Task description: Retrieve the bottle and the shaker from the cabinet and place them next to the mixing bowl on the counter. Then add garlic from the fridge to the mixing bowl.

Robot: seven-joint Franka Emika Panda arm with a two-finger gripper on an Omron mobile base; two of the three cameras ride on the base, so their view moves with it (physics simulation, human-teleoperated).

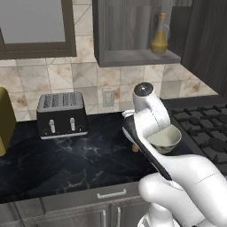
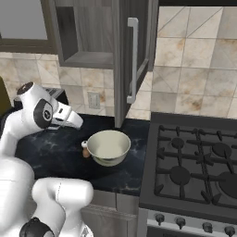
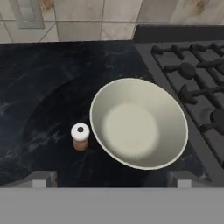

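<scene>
- Standing just left of the mixing bowl [image 3: 139, 123] on the black desk [image 1: 66, 159], the shaker [image 3: 80, 136] looks delivered; count that part done.
- You still have the bottle [image 1: 159, 37] to fetch: it sits upright on the shelf board of the open cabinet [image 1: 133, 57], well above the bowl.
- Garlic from the fridge comes after that; the bowl is bare inside.
- Your pincer [image 3: 112, 181] hovers over bowl and shaker with fingertips [image 3: 41, 179] spread wide and nothing between them.
- Watch the cabinet door [image 2: 132, 60] hanging open by the stove [image 2: 194, 162], and the toaster [image 1: 61, 114] further left; the door probably crowds your reach upward.
</scene>
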